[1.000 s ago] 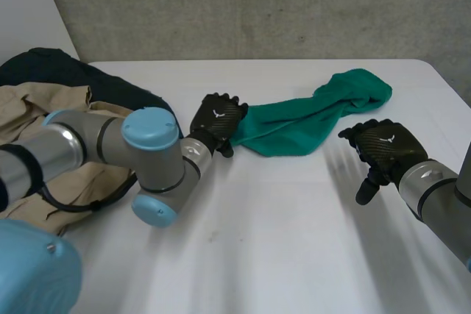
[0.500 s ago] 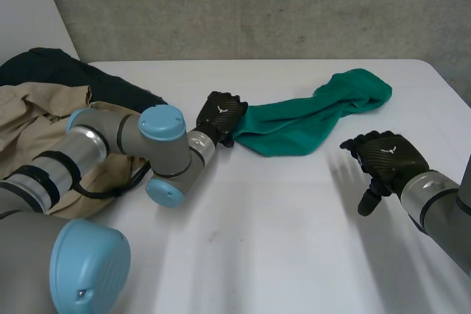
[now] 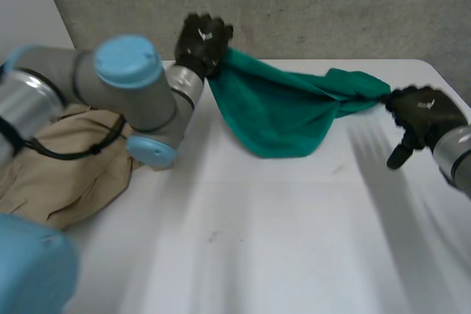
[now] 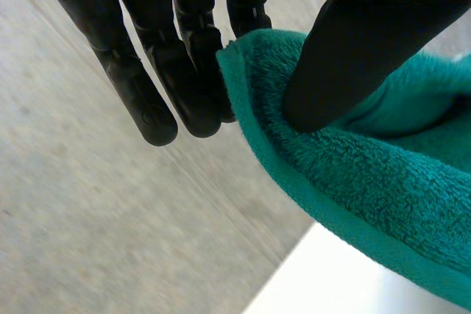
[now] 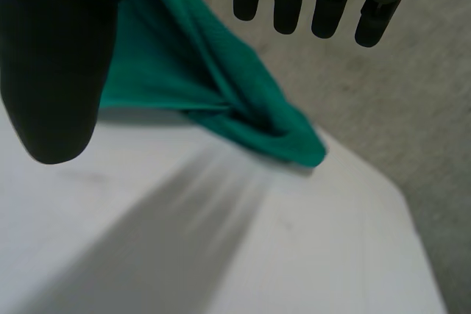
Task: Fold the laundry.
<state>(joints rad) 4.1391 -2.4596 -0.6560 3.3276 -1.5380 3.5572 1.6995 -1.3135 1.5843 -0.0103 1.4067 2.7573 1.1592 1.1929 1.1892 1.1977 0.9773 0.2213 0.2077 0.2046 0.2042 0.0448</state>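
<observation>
cloths: two are showing, one green towel (image 3: 283, 115) and one beige garment (image 3: 66, 182) | hands: two black ones are showing, left hand (image 3: 202, 40) and right hand (image 3: 423, 112) | arms: two are reaching in, left arm (image 3: 118, 86) and right arm (image 3: 456, 156) | tables: one white table (image 3: 294, 240) is showing

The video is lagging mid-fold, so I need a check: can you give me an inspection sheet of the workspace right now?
surface: white table, no spills seen.
job's things: green towel, one corner held up off the table, the rest sagging toward the other end; beige garment crumpled at the table's left side.
clutter: nothing seen.
hands: left hand pinches the towel's corner between thumb and fingers; right hand open beside the towel's other end, not gripping it.
cables: a black one along the left arm.
surroundings: grey concrete wall behind the table.
</observation>
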